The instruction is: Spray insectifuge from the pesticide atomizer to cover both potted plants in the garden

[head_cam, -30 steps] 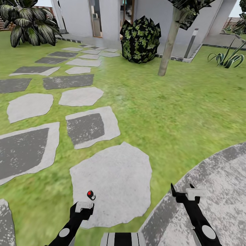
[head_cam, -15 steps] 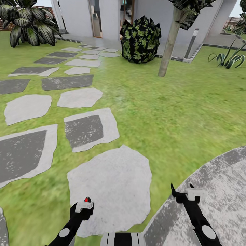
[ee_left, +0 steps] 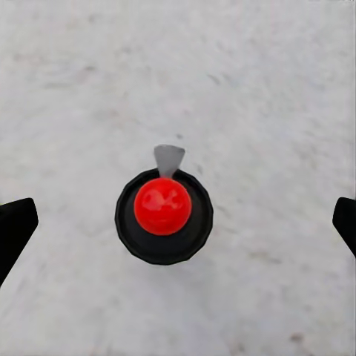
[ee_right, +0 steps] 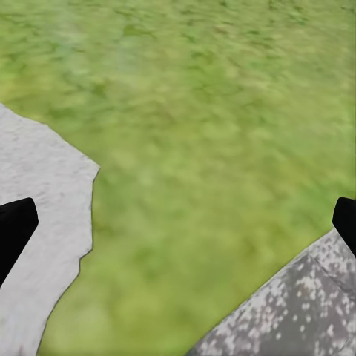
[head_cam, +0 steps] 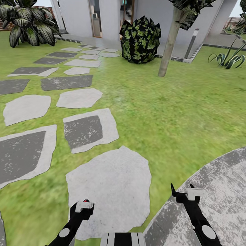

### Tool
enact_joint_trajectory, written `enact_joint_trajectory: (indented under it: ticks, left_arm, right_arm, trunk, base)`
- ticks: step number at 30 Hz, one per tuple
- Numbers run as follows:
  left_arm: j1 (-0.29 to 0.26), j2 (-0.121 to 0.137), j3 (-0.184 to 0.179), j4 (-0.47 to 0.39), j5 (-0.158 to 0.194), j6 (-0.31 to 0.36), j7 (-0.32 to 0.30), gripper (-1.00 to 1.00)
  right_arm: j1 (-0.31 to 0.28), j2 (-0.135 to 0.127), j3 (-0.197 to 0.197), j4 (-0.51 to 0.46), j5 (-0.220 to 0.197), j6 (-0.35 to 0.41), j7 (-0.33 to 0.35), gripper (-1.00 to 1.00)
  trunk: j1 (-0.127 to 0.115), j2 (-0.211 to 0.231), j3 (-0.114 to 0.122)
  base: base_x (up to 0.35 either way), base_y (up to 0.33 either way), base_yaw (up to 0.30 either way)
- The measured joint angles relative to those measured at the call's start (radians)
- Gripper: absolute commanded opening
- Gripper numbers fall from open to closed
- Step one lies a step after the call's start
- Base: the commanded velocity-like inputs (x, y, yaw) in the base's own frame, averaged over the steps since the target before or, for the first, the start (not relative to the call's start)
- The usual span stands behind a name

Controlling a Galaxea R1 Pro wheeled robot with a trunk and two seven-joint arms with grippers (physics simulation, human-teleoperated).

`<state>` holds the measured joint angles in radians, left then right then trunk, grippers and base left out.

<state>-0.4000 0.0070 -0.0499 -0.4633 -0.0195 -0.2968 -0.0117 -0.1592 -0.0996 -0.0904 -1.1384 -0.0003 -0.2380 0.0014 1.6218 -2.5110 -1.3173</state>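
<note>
Since a second ago the head view has crept a little toward the stepping stones, and the pesticide atomizer (head_cam: 86,201), whose red top stood clear beyond the left gripper (head_cam: 84,206) then, now shows as a mere red sliver at that gripper's far edge. From the left wrist camera the atomizer (ee_left: 164,214) is seen end-on from above: a glossy red knob in a round black collar with a small grey nozzle jutting out, standing upright on the pale grey stepping stone (head_cam: 109,191). It sits centred between the two dark fingertips (ee_left: 15,230), which stay wide apart at the picture's edges and do not touch it. The right gripper (head_cam: 182,188) is likewise spread and holds nothing; it hangs above the strip of lawn (head_cam: 164,112) between that stone and the rim of the round mottled patio (head_cam: 212,191). Farther out, a path of grey and dark paving slabs (head_cam: 83,130) leads across the grass toward a white house (head_cam: 112,17), with a leafy dark shrub (head_cam: 140,39), a leaning tree trunk (head_cam: 168,46) and a spiky agave clump (head_cam: 227,58) near its wall.
</note>
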Motion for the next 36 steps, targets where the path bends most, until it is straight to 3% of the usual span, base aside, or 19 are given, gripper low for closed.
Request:
enact_joint_trajectory:
  ticks: [9,16,23,28,36]
  left_arm:
    - [0.0,0.003,0.0,-0.001,0.0,-0.002,0.0,1.0]
    - [0.0,0.002,0.001,0.001,0.0,-0.002,0.0,1.0]
    - [0.0,0.002,0.001,0.001,0.0,-0.002,0.0,1.0]
    - [-0.001,0.002,0.001,0.001,0.0,-0.002,0.0,1.0]
    - [0.0,0.002,0.001,-0.001,0.0,-0.002,0.0,1.0]
  right_arm:
    - [0.0,0.0,0.0,-0.002,0.0,0.0,0.0,1.0]
    - [0.0,0.002,0.0,-0.003,0.0,0.0,-0.002,1.0]
    - [0.0,0.003,0.0,-0.005,-0.001,0.0,-0.003,1.0]
    - [0.0,0.003,0.0,-0.005,-0.002,0.0,-0.003,1.0]
    - [0.0,0.003,0.0,-0.005,-0.002,0.0,-0.003,1.0]
  trunk:
    - [0.0,0.0,0.0]
    - [0.003,-0.002,-0.034]
    - [0.003,-0.002,-0.041]
    - [0.005,-0.003,-0.061]
    - [0.005,-0.003,-0.065]
  base:
    - [0.0,0.0,0.0]
    - [0.0,0.0,0.0]
    - [0.0,0.0,0.0]
    - [0.0,0.0,0.0]
    - [0.0,0.0,0.0]
